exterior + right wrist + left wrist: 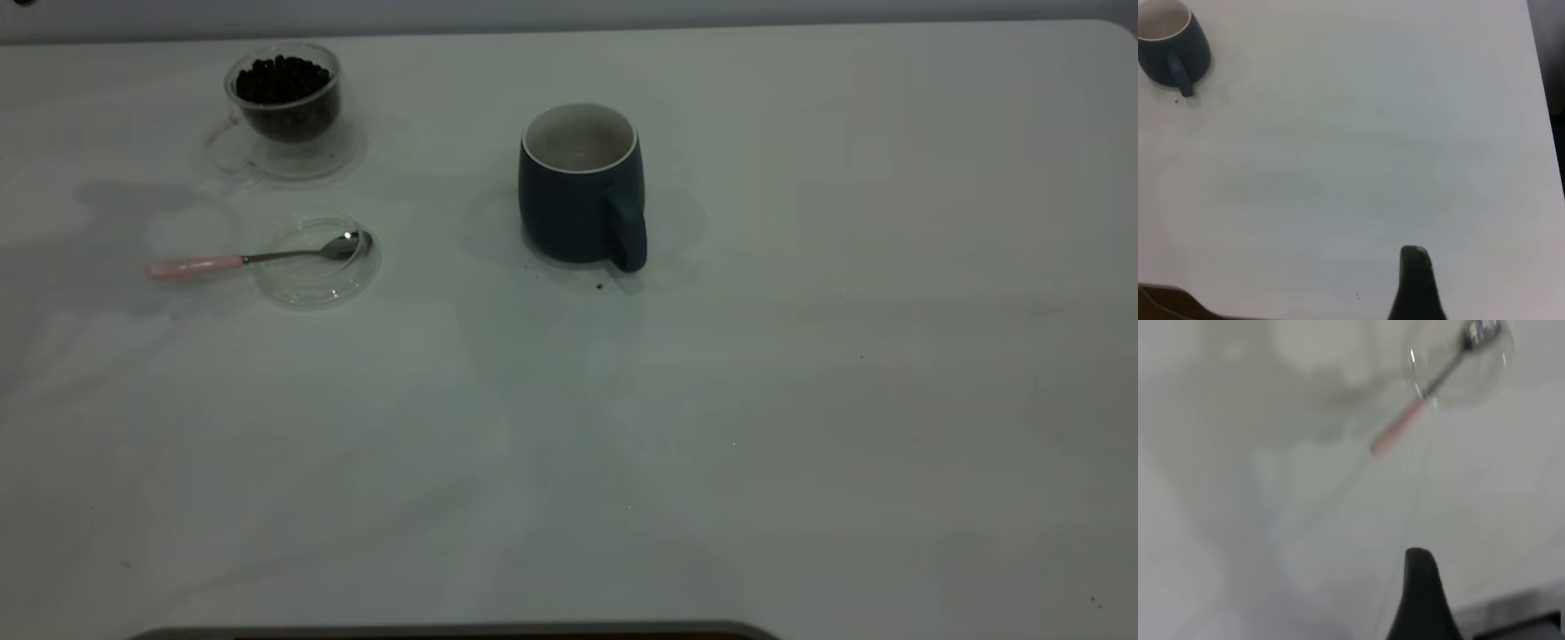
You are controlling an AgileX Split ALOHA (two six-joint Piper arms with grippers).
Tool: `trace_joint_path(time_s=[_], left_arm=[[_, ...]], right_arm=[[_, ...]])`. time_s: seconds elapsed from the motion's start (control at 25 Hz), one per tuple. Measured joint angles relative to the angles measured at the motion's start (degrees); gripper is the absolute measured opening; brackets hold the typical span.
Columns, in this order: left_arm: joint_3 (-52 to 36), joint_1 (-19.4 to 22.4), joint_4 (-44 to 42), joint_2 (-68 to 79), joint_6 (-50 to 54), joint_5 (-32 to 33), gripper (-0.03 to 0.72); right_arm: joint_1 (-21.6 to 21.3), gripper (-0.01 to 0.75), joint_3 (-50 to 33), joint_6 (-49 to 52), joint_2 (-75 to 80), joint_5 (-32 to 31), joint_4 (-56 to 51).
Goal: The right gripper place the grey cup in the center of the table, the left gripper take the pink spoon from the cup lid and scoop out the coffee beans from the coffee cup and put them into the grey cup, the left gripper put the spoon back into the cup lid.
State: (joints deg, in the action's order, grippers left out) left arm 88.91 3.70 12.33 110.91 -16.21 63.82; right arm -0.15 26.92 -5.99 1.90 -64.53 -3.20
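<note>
1. One grey cup [582, 191] stands upright near the middle of the table [800, 400], loop handle turned toward 5 o'clock; its off-white inside looks bare. A few dark specks lie just by its base.
2. One coffee cup [286, 98], at about 10 o'clock from the grey cup, sits on one clear saucer [342, 156]; one heap of coffee beans [281, 78] fills it nearly to the rim.
3. One cup lid [316, 276] lies flat at 6 o'clock from the coffee cup, apart from the saucer.
4. One pink spoon [200, 265]: bowl resting in the lid, handle pointing to 9 o'clock, out over the lid's edge.
5. Left gripper [1421, 597]: only one dark fingertip shows, above bare table, well clear of the spoon; it is empty, but whether open or closed cannot be told.
6. Right gripper [1417, 283]: one fingertip shows, well apart from the grey cup; it is empty, but whether open or closed cannot be told.
</note>
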Motion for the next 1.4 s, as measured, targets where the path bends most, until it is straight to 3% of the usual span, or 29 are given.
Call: trace_joint_path(time_s=[0.08,0.28,0.52,0.68,0.92,1.4], left_arm=[[0.00,-2.14,-2.12,-2.16,2.99,2.97,0.588],[0.07,-5.89,-7.62,-7.39,10.71,3.19,0.588],[-0.64,-9.30,-7.50,-15.34,17.02,3.19,0.588],[-6.88,-12.35,-6.22,-24.06,16.21,3.19,0.588],[-14.01,-12.72,-5.94,-35.50,13.92,3.19,0.588],[-44.52,-12.72,-7.21,-64.71,14.04,3.19,0.588]], right_arm=[[0.00,0.587,0.00,0.00,0.00,0.00,0.00],[0.00,0.587,0.00,-0.05,0.00,0.00,0.00],[0.00,0.587,0.00,-0.05,0.00,0.00,0.00],[0.00,0.587,0.00,-0.05,0.00,0.00,0.00],[0.00,0.587,0.00,0.00,0.00,0.00,-0.05],[0.00,0.587,0.00,-0.05,0.00,0.00,-0.05]])
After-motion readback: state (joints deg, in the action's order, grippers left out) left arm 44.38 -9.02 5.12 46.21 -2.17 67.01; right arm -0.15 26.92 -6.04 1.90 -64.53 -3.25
